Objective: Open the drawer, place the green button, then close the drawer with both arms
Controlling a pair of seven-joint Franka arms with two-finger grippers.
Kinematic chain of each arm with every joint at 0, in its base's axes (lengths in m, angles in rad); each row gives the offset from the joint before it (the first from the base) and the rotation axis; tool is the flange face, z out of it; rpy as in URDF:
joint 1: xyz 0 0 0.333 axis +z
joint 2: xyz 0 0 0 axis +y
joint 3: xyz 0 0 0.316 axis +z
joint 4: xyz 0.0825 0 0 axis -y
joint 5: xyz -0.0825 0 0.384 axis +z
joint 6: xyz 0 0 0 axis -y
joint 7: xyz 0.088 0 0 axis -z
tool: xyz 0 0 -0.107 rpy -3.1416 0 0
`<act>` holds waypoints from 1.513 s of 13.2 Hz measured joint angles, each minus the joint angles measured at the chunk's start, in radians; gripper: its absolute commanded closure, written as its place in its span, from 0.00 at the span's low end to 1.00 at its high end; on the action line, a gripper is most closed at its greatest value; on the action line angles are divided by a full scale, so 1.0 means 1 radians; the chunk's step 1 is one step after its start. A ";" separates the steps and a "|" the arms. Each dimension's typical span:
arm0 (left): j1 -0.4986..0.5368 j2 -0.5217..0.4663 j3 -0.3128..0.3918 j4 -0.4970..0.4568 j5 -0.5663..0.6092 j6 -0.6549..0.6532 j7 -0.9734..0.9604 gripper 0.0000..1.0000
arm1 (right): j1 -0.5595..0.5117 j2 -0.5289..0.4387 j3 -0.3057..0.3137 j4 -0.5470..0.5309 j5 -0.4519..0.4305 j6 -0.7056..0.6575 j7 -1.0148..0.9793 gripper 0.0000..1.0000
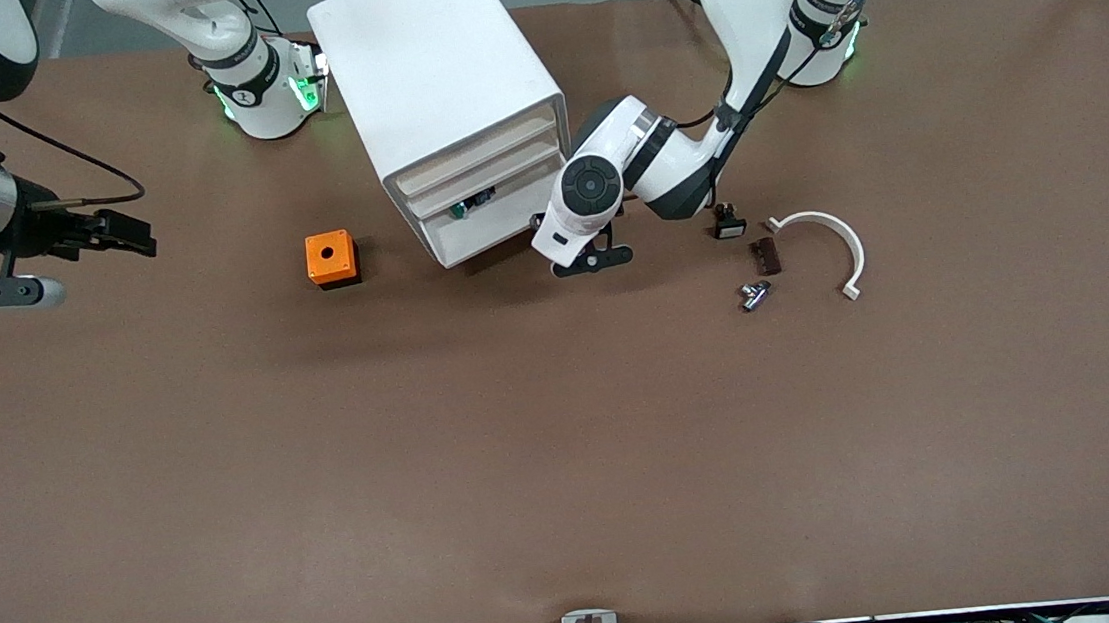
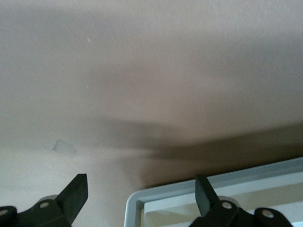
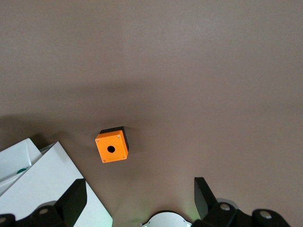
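Note:
The white cabinet (image 1: 438, 71) stands at the table's robot side, its drawers facing the left arm's hand. One lower drawer (image 1: 506, 220) is pulled out a little. The button (image 1: 458, 210), black with a green cap, lies inside it; its green cap also shows in the right wrist view (image 3: 21, 170). My left gripper (image 1: 541, 224) is low at the drawer's front, open and empty. In the left wrist view the gripper (image 2: 142, 189) straddles a corner of the drawer's rim (image 2: 189, 187). My right gripper (image 1: 128, 233) waits open and empty in the air at the right arm's end; it also shows in its wrist view (image 3: 140, 189).
An orange box with a hole (image 1: 330, 258) (image 3: 112, 147) sits beside the cabinet toward the right arm's end. Toward the left arm's end lie a black button with a white cap (image 1: 729, 226), a brown piece (image 1: 765, 256), a metal fitting (image 1: 754, 295) and a white curved clip (image 1: 834, 237).

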 measured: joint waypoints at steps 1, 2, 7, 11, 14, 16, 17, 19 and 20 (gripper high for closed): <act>0.000 0.000 -0.011 -0.003 0.000 0.000 -0.012 0.00 | -0.009 -0.012 0.000 -0.005 0.000 0.001 -0.023 0.00; -0.002 0.000 -0.022 -0.005 0.000 0.000 -0.022 0.00 | -0.019 -0.022 0.000 -0.006 -0.001 0.002 -0.048 0.00; -0.049 0.000 -0.032 -0.012 0.000 0.000 -0.071 0.00 | -0.042 -0.051 0.002 0.023 -0.001 0.000 -0.077 0.00; -0.058 0.000 -0.032 -0.015 0.000 0.000 -0.072 0.00 | -0.042 -0.055 0.004 0.149 -0.001 -0.008 -0.077 0.00; -0.061 0.000 -0.032 -0.015 0.000 0.001 -0.074 0.00 | -0.043 -0.056 0.004 0.182 -0.001 -0.024 -0.078 0.00; -0.058 0.000 -0.017 -0.014 0.000 0.003 -0.075 0.00 | -0.043 -0.053 0.004 0.182 -0.001 -0.033 -0.078 0.00; -0.052 0.000 0.002 -0.010 0.000 0.006 -0.075 0.00 | -0.043 -0.052 0.004 0.182 -0.001 -0.035 -0.078 0.00; -0.020 -0.004 0.044 0.008 0.011 0.008 -0.073 0.00 | -0.044 -0.050 0.004 0.182 -0.001 -0.035 -0.078 0.00; 0.010 -0.008 0.059 0.025 0.032 0.003 -0.073 0.00 | -0.044 -0.050 0.004 0.182 -0.001 -0.035 -0.078 0.00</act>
